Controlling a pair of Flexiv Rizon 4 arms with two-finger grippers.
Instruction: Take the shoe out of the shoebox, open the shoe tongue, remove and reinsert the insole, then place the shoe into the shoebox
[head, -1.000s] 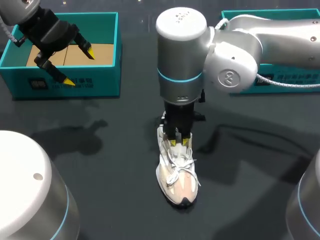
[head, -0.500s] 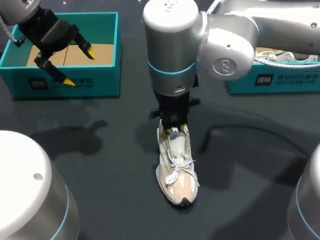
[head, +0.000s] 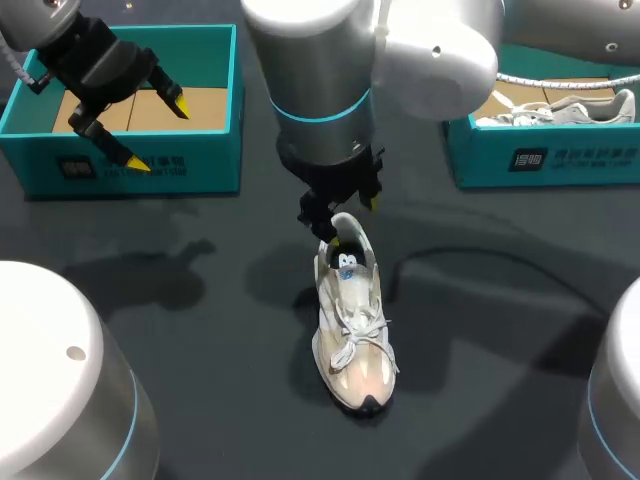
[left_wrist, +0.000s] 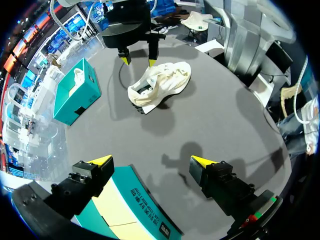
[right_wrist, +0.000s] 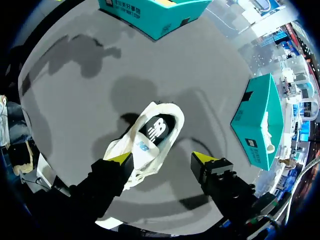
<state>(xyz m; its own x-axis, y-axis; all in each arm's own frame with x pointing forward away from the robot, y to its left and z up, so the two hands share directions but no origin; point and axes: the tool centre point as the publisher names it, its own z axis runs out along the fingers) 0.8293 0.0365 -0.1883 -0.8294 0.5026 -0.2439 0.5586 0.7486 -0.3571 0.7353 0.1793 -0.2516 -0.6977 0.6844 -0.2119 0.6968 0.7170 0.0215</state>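
The right gripper (head: 347, 215) has lifted out of the shoe (head: 355, 320) it was pressed into a second ago and now hangs over the heel end, fingers apart and empty. The shoe stands upright mid-table, laces loose and collar gaping, with the dark insole (right_wrist: 159, 127) apparently still seated, which suggests the tongue is open and the insole pull comes next. The left gripper (head: 155, 132), also spread and empty, has not stirred from above the left shoebox (head: 190, 165).
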